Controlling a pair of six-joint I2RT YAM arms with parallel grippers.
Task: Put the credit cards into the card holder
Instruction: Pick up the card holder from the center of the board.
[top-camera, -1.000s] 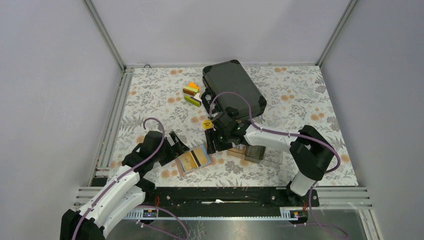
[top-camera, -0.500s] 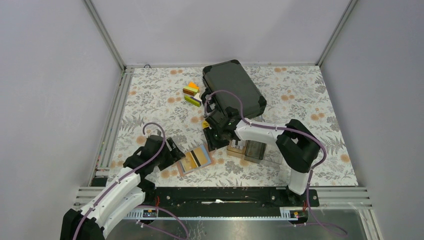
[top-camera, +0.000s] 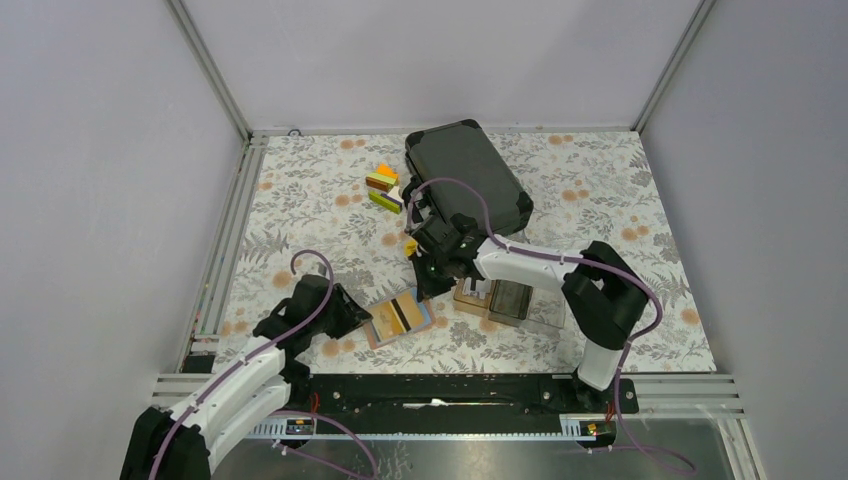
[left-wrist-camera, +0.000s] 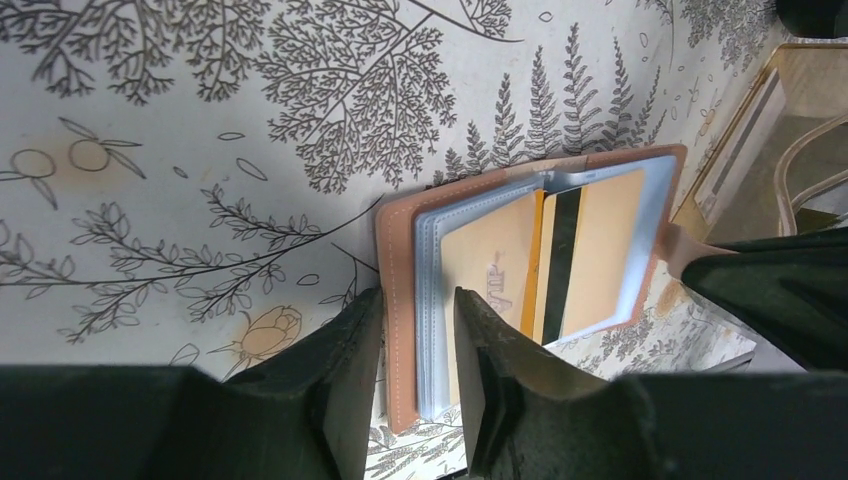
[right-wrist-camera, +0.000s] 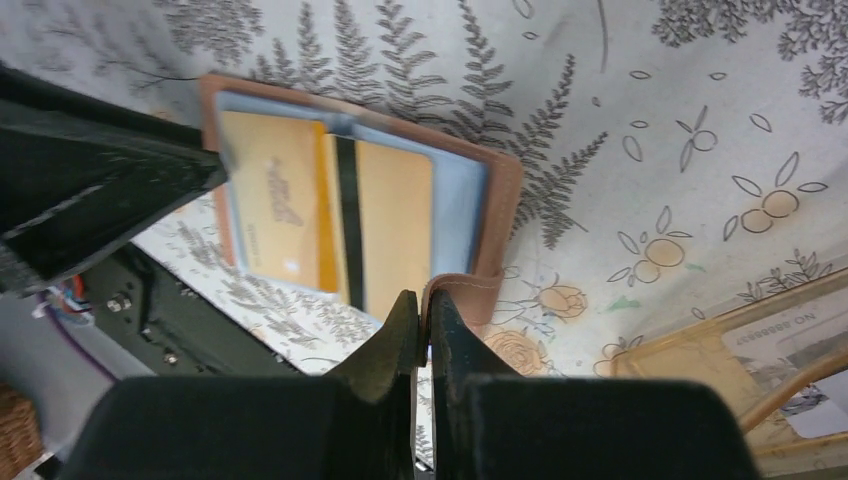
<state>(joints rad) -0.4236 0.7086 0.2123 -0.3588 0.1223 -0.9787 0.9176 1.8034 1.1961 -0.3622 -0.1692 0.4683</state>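
The salmon-pink card holder (top-camera: 400, 317) lies open on the floral mat, showing blue-grey pockets (left-wrist-camera: 432, 250). Orange-yellow credit cards (left-wrist-camera: 595, 250) with a black stripe sit in its pockets (right-wrist-camera: 385, 215). My left gripper (top-camera: 350, 311) is at the holder's left edge. Its jaws (left-wrist-camera: 418, 300) stand narrowly apart, one on each side of that edge, with small gaps showing. My right gripper (top-camera: 428, 284) is at the holder's far right corner, shut (right-wrist-camera: 424, 300) on the holder's pink closing tab (right-wrist-camera: 470, 292).
A clear compartment tray (top-camera: 512, 303) stands right of the holder, with a white-grey numbered card (right-wrist-camera: 790, 335) inside. Behind it lie a black hard case (top-camera: 468, 180), coloured blocks (top-camera: 383, 190) and a yellow disc (top-camera: 410, 246). A black rail (top-camera: 440, 390) runs along the near edge.
Both grippers have narrowed. The right one stayed about where it was and closed on the tab. The left one slid up to the holder's left edge.
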